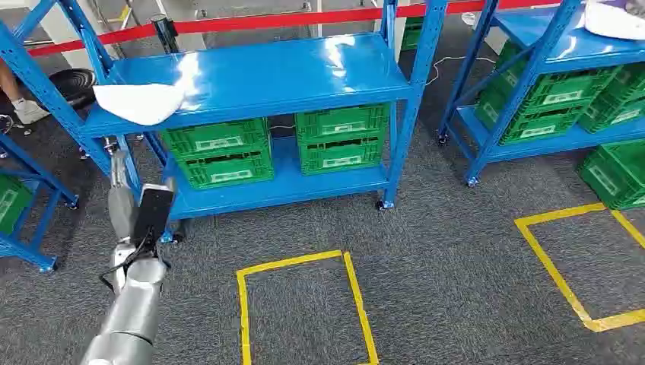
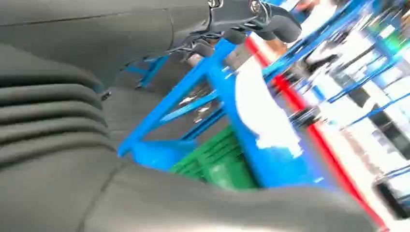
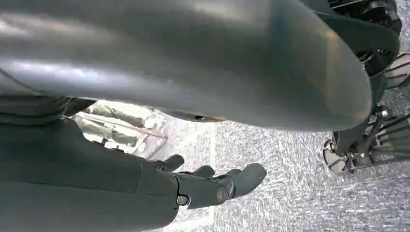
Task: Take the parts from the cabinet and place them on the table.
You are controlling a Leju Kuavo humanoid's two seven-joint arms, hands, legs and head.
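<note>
- A glossy blue steel shelving unit [image 1: 258, 76] stands on castors on speckled grey carpet [image 1: 441, 258]; a smooth white part [image 1: 141, 101] lies on the left end of its top shelf.
- Ribbed green plastic crates [image 1: 220, 152] with white labels sit stacked on the lower shelf.
- The silver left arm reaches up toward the shelf's left post. The left hand [image 1: 119, 173] is raised beside that post; I cannot tell how its fingers are set.
- The right hand [image 3: 212, 186] hangs over the carpet, dark fingers loosely apart, holding nothing.
- Yellow tape [image 1: 304, 262] marks rectangles on the floor; a red barrier [image 1: 251, 21] runs behind, and a second rack [image 1: 548, 46] stands to the right.
</note>
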